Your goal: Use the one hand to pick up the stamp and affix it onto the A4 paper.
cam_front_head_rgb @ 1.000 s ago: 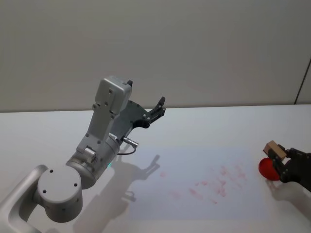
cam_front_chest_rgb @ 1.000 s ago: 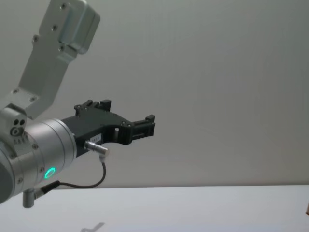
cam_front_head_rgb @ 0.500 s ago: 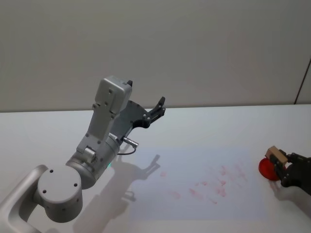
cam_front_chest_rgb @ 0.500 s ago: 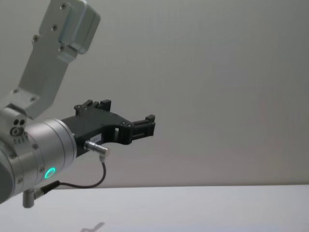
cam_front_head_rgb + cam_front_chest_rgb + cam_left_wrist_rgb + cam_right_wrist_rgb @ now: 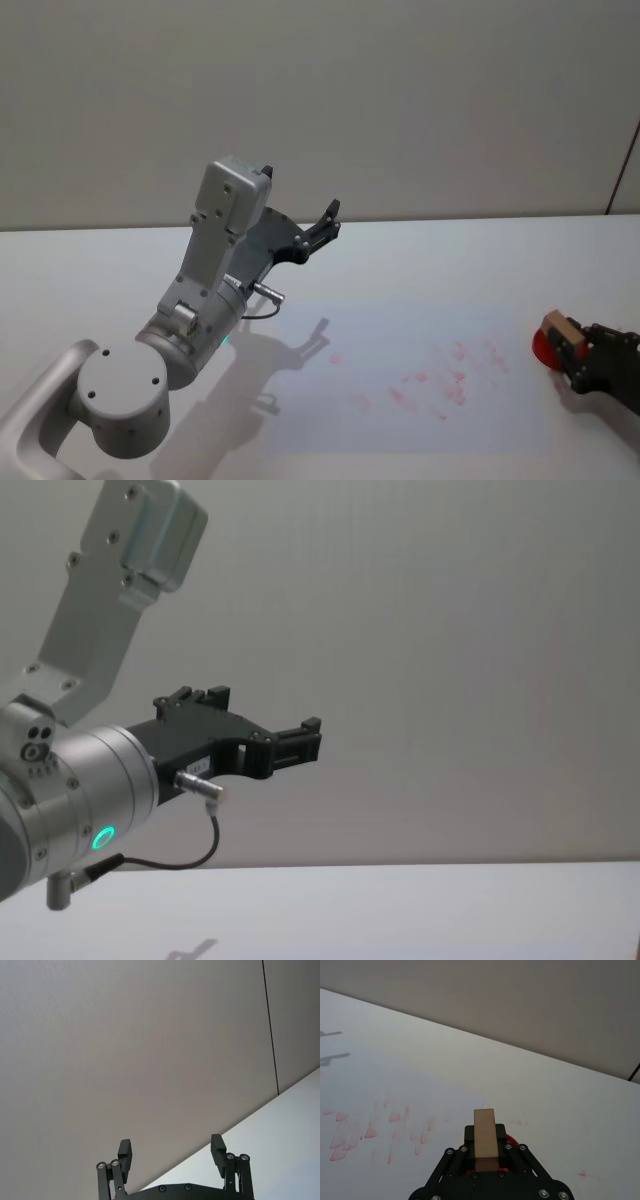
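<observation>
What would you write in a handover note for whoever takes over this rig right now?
Right tool: shut on the stamp, low over the red ink pad, just off the paper's right edge.
Left tool: open, parked raised at the table's left.
A4 paper: flat on the table, already carrying red stamp marks.
Done: stamp picked up.
Left: carry it over the paper and press.

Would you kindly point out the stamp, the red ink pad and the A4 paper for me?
stamp (image 5: 485, 1135), right wrist view, its top face.
red ink pad (image 5: 540, 345), head view, its left edge.
A4 paper (image 5: 400, 340), head view, a bare patch.
</observation>
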Robot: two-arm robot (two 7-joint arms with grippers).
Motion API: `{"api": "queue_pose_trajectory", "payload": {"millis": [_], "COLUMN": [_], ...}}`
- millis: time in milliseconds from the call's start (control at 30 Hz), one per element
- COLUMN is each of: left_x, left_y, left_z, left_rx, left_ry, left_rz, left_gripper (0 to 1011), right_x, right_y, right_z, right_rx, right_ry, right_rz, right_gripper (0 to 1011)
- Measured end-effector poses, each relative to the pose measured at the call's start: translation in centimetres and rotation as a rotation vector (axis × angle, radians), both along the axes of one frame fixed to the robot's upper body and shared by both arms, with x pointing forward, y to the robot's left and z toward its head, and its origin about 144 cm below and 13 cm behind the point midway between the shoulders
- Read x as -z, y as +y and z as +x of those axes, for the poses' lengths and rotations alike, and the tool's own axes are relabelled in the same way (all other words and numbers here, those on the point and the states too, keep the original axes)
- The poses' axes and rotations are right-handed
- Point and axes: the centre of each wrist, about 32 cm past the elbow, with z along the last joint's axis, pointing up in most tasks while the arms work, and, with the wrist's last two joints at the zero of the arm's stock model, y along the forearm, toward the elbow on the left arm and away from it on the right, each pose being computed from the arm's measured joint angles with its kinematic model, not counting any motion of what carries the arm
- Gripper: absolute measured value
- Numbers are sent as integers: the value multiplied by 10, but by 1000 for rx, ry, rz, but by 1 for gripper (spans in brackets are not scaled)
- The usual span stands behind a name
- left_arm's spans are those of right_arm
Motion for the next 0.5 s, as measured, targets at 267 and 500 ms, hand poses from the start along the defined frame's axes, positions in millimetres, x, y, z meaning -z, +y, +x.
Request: {"api": "queue_pose_trajectory", "payload": {"millis": [267,500], "left_x": [0,0], "left_y": [0,0], "left_z": [0,0], "left_rx": [0,0], "left_ry": [0,0], "left_rz": [0,0], "left_gripper": [1001,1001], "right_x": [4,6], "right_y": [1,1], "right_z": [1,1], "right_rx": [-1,4], "right_ry": [14,20], "right_rz": [-17,-29], "right_gripper": [220,221]}}
